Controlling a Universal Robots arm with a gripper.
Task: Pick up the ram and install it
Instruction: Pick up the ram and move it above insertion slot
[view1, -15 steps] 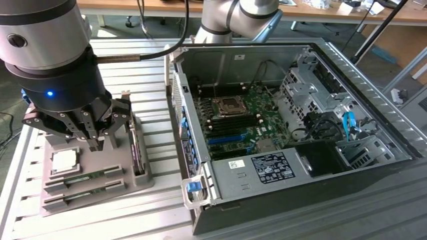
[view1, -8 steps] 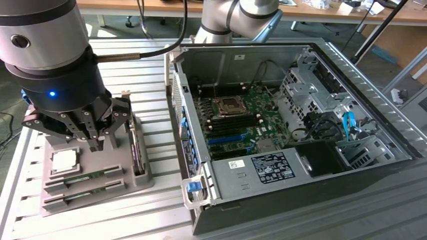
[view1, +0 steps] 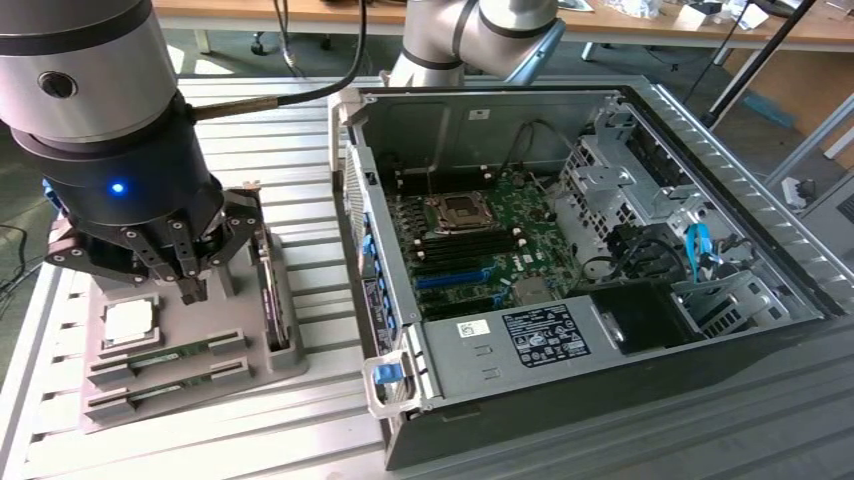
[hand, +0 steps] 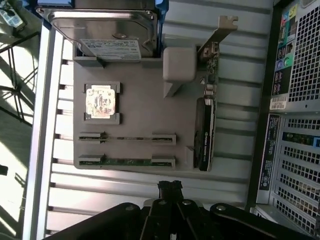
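Two rams, thin green sticks, lie side by side in slots of a grey holder tray (view1: 287, 365): one ram (view1: 171, 353) (hand: 127, 138) sits nearer the processor chip, the other ram (view1: 167, 384) (hand: 127, 161) nearer the tray's edge. My gripper (view1: 192, 290) (hand: 170, 192) hangs above the tray beside the silver processor chip (view1: 130, 322) (hand: 101, 101). Its fingers are together and hold nothing. It is well clear of both sticks. The open computer case (view1: 561, 400) lies on the exterior view's right, its green motherboard (view1: 514, 215) and dark memory slots (view1: 470, 245) exposed.
The tray also carries a dark expansion card (view1: 274, 300) (hand: 205, 132) standing on edge and a hard drive (hand: 107, 37). The case's rear panel (hand: 295, 100) runs alongside the tray. Drive cages and blue cables (view1: 694, 250) crowd the case's far side. Everything rests on a ribbed metal table (view1: 200, 450).
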